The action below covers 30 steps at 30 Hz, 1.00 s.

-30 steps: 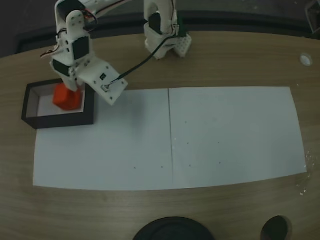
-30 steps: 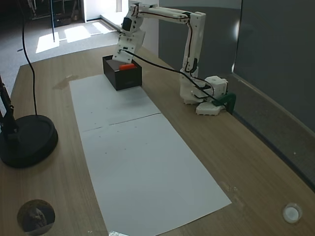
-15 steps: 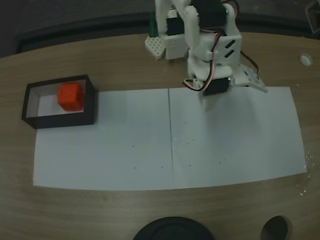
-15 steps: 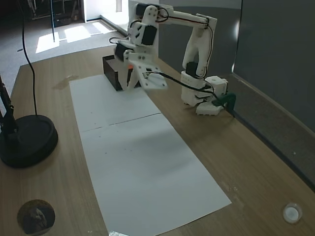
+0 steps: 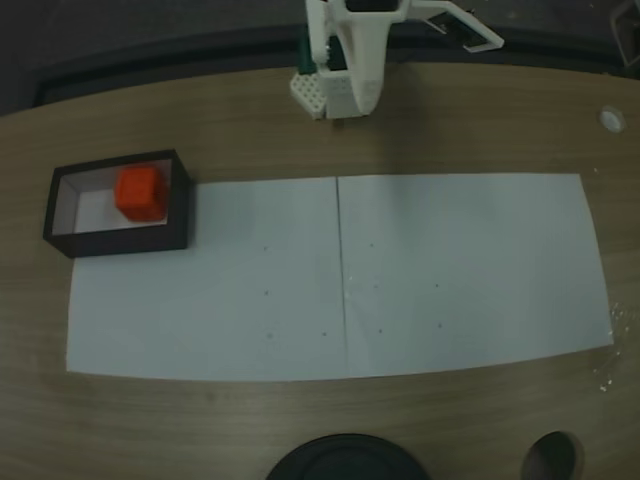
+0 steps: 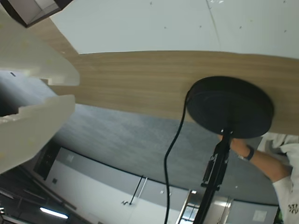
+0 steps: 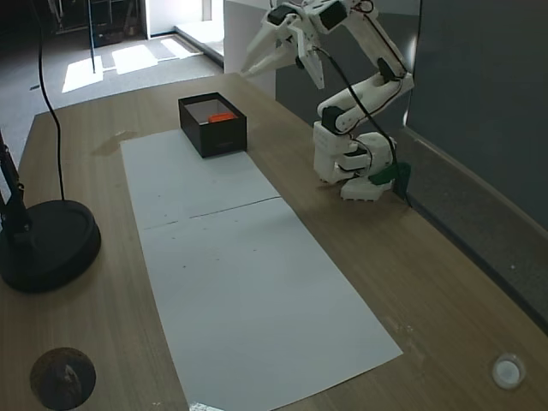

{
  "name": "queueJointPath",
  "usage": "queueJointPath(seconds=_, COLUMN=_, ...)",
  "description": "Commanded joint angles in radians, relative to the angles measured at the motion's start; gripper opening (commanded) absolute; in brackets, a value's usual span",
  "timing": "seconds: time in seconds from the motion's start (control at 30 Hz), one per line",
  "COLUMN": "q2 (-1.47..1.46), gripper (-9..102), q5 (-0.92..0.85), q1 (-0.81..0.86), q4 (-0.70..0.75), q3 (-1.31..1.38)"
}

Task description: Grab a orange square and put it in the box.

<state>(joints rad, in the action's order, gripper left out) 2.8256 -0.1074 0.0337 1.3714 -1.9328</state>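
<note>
Pincer (image 7: 272, 56) withdrawn; one orange square (image 5: 139, 192) boxed.

The orange square (image 7: 223, 116) lies inside the box (image 7: 212, 134) on the desk (image 7: 103, 111). The tool (image 7: 276, 62), raised well above, is spread apart and empty.

Box (image 6: 32, 9) cut by wrist view's top edge; orange square (image 7: 223, 116) mostly hidden behind box wall.

Dim, grainy fixed views — daylight glares on the grey floor (image 7: 128, 60) behind; the pale wooden table (image 5: 250, 130) bows at the edges.
</note>
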Motion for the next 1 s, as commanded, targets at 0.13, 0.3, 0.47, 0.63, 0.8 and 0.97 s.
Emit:
queueJointPath(seconds=0.13, q2=0.330, gripper=0, q5=-0.115, q1=0.078, q4=-0.104, q3=-0.316)
queueJointPath(seconds=0.3, q2=0.492, gripper=0, q5=-0.114, q1=0.078, q4=-0.106, q3=-0.405)
queueJointPath(seconds=0.47, q2=0.606, gripper=0, q5=-0.114, q1=0.078, q4=-0.106, q3=-0.449)
queueJointPath(seconds=0.63, q2=0.655, gripper=0, q5=-0.114, q1=0.078, q4=-0.106, q3=-0.454)
queueJointPath(seconds=0.8, q2=0.650, gripper=0, q5=-0.115, q1=0.077, q4=-0.164, q3=-0.471)
queueJointPath(seconds=0.97, q2=0.650, gripper=0, q5=-0.114, q1=0.083, q4=-0.247, q3=-0.620)
